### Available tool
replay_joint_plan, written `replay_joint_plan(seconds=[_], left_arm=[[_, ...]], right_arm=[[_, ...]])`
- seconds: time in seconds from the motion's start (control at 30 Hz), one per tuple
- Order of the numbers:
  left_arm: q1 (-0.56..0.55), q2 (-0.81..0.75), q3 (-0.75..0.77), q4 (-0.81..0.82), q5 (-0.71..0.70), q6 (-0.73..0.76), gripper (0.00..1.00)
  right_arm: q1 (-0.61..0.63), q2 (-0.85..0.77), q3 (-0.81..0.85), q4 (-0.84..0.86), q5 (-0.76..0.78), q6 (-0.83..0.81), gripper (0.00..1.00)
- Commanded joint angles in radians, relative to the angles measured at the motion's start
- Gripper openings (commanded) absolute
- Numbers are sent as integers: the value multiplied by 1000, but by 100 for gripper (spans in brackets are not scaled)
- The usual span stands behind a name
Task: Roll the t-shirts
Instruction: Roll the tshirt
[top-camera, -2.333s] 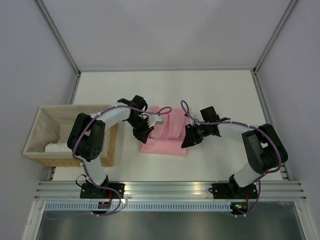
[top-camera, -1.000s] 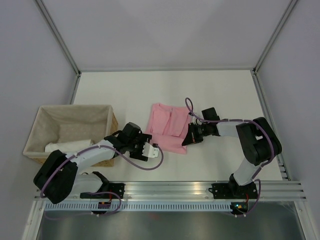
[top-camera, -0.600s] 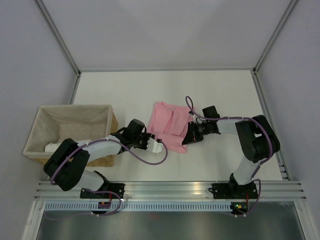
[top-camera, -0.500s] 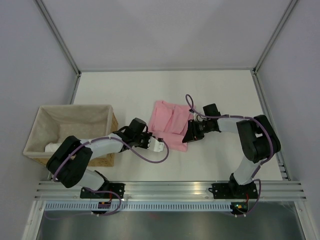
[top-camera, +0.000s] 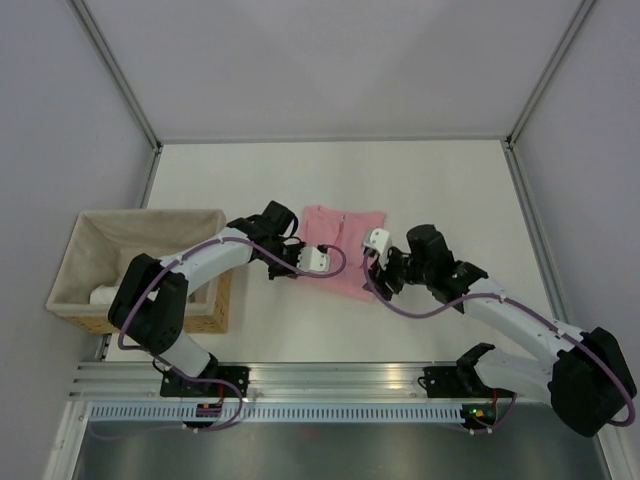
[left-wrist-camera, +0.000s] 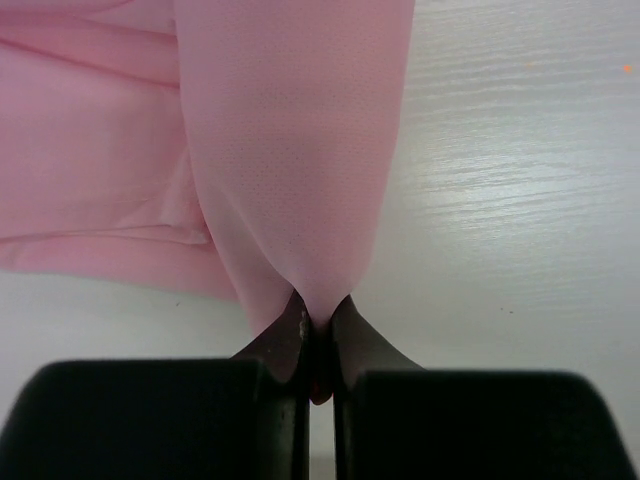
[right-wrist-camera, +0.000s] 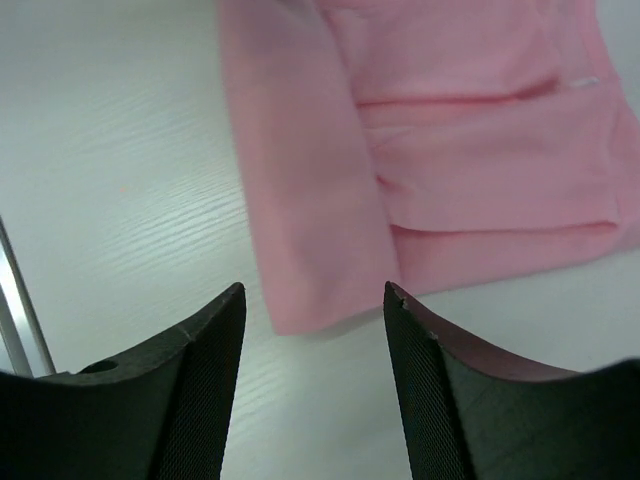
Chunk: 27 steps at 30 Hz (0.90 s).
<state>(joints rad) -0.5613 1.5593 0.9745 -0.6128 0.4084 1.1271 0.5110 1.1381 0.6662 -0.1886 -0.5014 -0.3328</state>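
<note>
The light-pink t-shirt (top-camera: 340, 228) lies folded on the white table, mid-scene. My left gripper (top-camera: 310, 262) is at its left near edge and is shut on a fold of the fabric. In the left wrist view the pink cloth (left-wrist-camera: 290, 150) rises from the pinched jaws (left-wrist-camera: 318, 325). My right gripper (top-camera: 376, 272) hangs at the shirt's right near corner. It is open, with that corner of the t-shirt (right-wrist-camera: 310, 200) lying just beyond its fingertips (right-wrist-camera: 312, 293) and nothing between them.
A wicker basket (top-camera: 150, 213) with a cloth lining stands at the left edge of the table, with a white rolled item (top-camera: 103, 295) inside. A metal rail (top-camera: 340, 375) runs along the near edge. Walls close in the table at the back and sides.
My left gripper stayed shut on the shirt's left near edge and shifted only a little. My right gripper opened, let go of the shirt and drew back.
</note>
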Motion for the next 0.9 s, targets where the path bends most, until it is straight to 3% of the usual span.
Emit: replay_joint_plan(seconds=[0.0, 0.3, 0.53, 0.63, 0.67, 0.7, 0.77, 0.87], left_arm=[[18, 51, 64, -159, 118, -47, 2], [35, 82, 104, -173, 138, -47, 2], [37, 74, 99, -179, 142, -59, 2], [55, 68, 102, -199, 159, -64, 2], [63, 68, 104, -206, 161, -64, 2], [64, 67, 102, -218, 164, -63, 2], [64, 58, 99, -275, 181, -55, 2], [64, 42, 108, -401, 228, -27, 2]], right_arm=[[127, -41, -92, 63, 174, -195, 63], [319, 86, -132, 118, 363, -230, 66], [351, 209, -97, 181, 464, -201, 69], [351, 259, -83, 137, 483, -203, 42], [351, 271, -73, 103, 485, -193, 21], [351, 273, -67, 81, 482, -186, 14], [351, 259, -44, 14, 471, -166, 2], [347, 209, 1, -98, 350, -164, 0]])
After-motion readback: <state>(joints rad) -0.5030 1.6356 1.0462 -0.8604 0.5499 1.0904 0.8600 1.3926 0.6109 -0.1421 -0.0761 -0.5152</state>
